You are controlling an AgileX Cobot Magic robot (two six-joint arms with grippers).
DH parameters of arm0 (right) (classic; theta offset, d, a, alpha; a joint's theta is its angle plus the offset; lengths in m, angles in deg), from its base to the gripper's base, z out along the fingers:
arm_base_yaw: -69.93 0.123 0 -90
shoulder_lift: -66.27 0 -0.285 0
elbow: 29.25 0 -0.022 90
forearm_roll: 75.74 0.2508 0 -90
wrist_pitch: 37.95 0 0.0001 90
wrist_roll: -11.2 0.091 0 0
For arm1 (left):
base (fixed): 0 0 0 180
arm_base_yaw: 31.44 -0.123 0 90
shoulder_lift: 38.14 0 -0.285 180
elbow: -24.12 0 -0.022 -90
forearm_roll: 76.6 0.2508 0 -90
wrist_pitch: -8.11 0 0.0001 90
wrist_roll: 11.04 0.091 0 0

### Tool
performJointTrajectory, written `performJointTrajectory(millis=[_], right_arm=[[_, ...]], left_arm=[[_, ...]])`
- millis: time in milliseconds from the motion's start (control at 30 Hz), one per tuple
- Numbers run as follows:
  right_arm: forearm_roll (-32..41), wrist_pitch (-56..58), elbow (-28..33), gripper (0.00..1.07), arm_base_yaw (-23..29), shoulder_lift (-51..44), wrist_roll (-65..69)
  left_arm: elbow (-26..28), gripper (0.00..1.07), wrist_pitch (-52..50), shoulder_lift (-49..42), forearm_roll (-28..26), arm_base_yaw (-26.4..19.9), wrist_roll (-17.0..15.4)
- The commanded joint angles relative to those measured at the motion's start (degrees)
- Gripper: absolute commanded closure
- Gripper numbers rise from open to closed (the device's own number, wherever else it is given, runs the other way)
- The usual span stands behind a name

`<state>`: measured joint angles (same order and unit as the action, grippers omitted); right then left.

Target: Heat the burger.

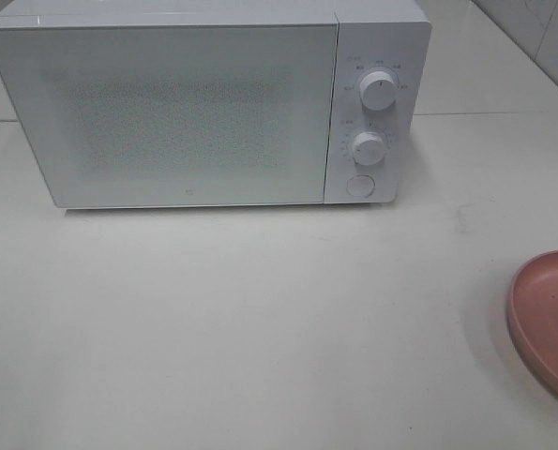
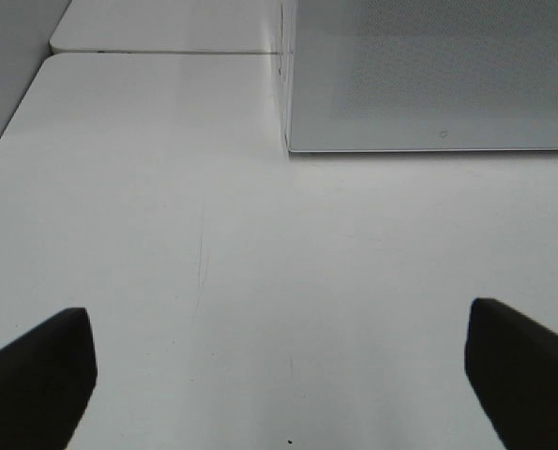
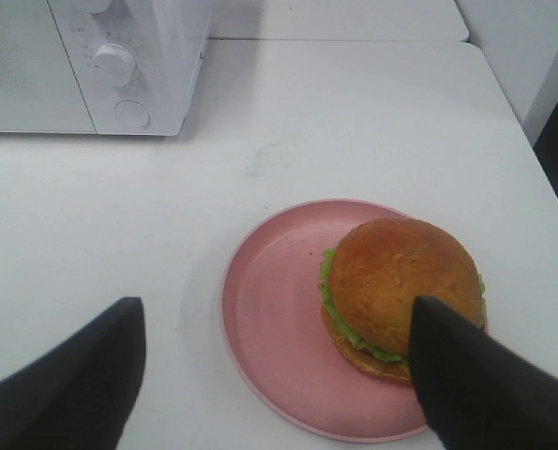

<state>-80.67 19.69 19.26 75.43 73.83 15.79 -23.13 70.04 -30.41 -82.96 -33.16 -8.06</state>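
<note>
White table is seen w/ white microwave at its back edge, door shut. Task judged barely begun: nothing heated yet; door opening, loading, closing, dial setting all left. Pink plate sits at table's right edge; burger rests on it, untouched. Right gripper is held above plate, jaws spread. Left gripper is held over bare table, spread wide, empty.

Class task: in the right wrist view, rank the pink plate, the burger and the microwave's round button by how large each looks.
1. plate
2. burger
3. button, though it lies farther from the camera, so it looks smaller.
</note>
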Motion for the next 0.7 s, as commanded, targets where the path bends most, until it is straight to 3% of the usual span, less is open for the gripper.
performJointTrajectory(millis=[33,700], right_arm=[[-0.11,-0.63,0.11,0.31,-0.17,-1.49,-0.46],[-0.11,-0.63,0.11,0.31,-0.17,-1.38,-0.46]], left_arm=[[-0.23,0.07,-0.63,-1.49,0.11,0.00,0.17],[-0.23,0.07,-0.63,-1.55,0.17,0.00,0.23]])
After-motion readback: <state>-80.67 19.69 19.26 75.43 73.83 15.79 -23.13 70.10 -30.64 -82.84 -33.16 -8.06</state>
